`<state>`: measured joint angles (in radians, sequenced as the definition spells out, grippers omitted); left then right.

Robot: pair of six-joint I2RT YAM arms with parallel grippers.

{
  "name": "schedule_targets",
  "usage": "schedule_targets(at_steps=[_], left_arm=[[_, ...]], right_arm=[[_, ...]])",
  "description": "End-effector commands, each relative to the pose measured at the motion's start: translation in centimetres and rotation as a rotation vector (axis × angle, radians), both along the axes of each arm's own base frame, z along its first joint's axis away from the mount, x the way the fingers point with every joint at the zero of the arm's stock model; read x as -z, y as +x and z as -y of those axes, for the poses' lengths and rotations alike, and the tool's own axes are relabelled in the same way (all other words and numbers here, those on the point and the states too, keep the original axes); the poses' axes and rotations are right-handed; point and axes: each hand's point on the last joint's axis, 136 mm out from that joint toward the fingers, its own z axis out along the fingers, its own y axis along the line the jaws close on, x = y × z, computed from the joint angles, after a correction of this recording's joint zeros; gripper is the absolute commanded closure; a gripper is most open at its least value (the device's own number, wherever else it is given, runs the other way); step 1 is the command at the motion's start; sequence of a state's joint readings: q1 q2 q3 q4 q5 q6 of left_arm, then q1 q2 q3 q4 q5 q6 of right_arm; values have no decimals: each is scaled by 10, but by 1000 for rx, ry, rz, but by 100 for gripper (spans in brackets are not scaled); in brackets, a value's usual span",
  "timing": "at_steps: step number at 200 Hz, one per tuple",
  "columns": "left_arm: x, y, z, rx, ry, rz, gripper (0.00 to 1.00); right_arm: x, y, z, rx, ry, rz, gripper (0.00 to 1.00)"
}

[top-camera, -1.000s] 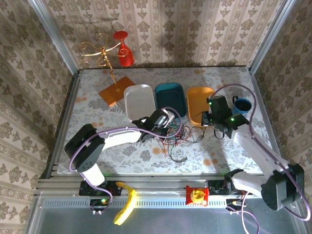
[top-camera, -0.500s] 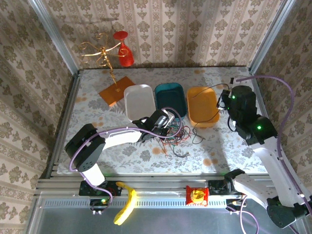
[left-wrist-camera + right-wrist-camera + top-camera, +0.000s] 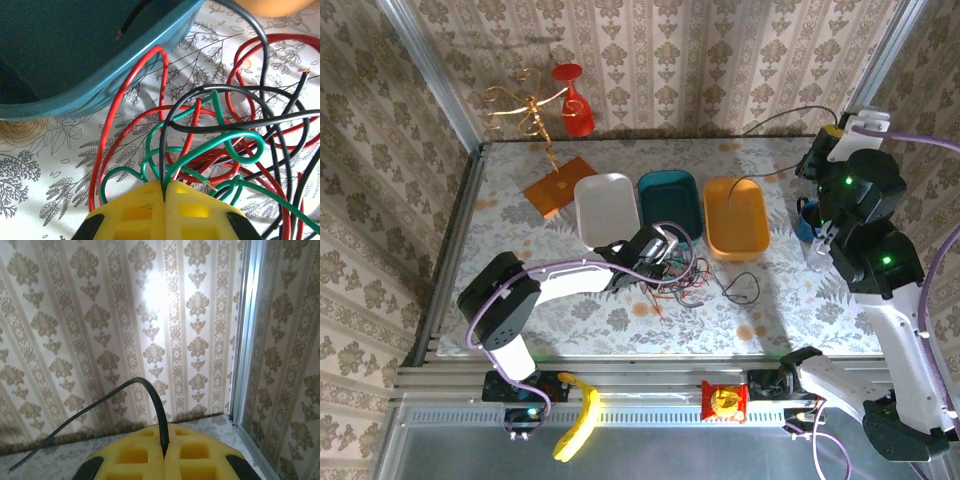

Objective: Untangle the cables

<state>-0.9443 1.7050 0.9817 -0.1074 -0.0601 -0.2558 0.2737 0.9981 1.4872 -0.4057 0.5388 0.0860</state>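
Observation:
The cables lie in a red, green and black tangle (image 3: pixel 682 275) on the table in front of the trays. My left gripper (image 3: pixel 662 250) rests low at the tangle's left edge. In the left wrist view its yellow pads (image 3: pixel 165 195) are shut on a black cable (image 3: pixel 163 150) and a green cable (image 3: pixel 190 160), with red loops (image 3: pixel 107 130) around them. My right gripper (image 3: pixel 832 132) is raised high at the back right, shut on a black cable (image 3: pixel 152 395) whose free end arcs leftward (image 3: pixel 785 112). Another black strand runs from the tangle out to a loop (image 3: pixel 740 290).
A white tray (image 3: pixel 605 205), a teal tray (image 3: pixel 670 200) and an orange tray (image 3: pixel 735 215) stand in a row behind the tangle. A blue mug (image 3: pixel 808 222) sits under the right arm. A gold wire stand (image 3: pixel 525 105) and a red glass (image 3: pixel 576 105) are at the back left.
My right arm has risen up and to the right, carrying the black cable away from the tangle and over the orange tray. The left arm has stayed put.

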Motion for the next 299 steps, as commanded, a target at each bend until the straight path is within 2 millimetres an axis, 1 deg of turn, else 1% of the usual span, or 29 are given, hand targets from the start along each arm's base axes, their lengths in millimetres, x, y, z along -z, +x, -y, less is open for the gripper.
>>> schedule_targets(at_steps=[1,8,18,34,41,42,44,61,62,67,74,84,103,120,157,169,170,172,185,231,268,284,299], left_arm=[[-3,-1,3,24,31,19,100],[-4,-2,3,29,29,22,100],[-8,-1,4,31,20,29,100],[-17,-2,9,41,-20,43,100],[-21,-3,11,47,-40,50,100],[-22,-3,11,47,-43,52,100],[-24,-3,11,48,-49,54,100],[-33,-3,12,45,-89,71,100],[-34,-3,12,45,-92,72,100],[-36,-2,12,45,-100,79,100],[-39,-3,12,44,-106,86,100],[-40,-1,10,37,-110,92,100],[-41,-2,9,31,-116,97,100],[-40,-2,6,25,-110,98,100],[-37,-2,3,20,-106,98,100],[-35,-3,3,21,-102,95,100],[-34,-3,2,20,-101,94,100],[-35,-2,2,20,-103,95,100],[-34,-3,1,20,-100,93,100],[-32,-2,-2,12,-97,88,100],[-30,-3,-2,12,-95,83,100],[-30,-3,-1,16,-94,80,100],[-30,-2,-3,8,-89,84,100]], right_arm=[[-11,7,3,2,20,17,100],[-2,13,1,-2,27,-16,100],[17,25,-3,-10,32,-77,100],[57,43,-9,-16,44,-180,100],[76,49,-10,-5,55,-220,100],[81,51,-9,0,59,-229,100],[83,52,-9,3,60,-233,100],[129,65,-7,52,92,-301,100],[129,65,-7,52,92,-301,100],[143,69,-7,67,102,-317,100],[156,74,-6,82,113,-330,100],[172,81,-6,98,128,-339,100],[188,93,-7,117,140,-346,100],[202,102,-3,163,136,-370,100],[236,109,8,263,149,-426,100],[242,109,9,269,163,-437,100],[248,110,8,269,160,-451,100],[253,112,7,269,157,-464,100],[270,114,2,246,169,-510,100],[328,109,-13,197,207,-682,100],[357,102,-23,186,209,-764,100],[366,96,-18,221,201,-791,100],[369,91,-12,243,201,-793,100]])
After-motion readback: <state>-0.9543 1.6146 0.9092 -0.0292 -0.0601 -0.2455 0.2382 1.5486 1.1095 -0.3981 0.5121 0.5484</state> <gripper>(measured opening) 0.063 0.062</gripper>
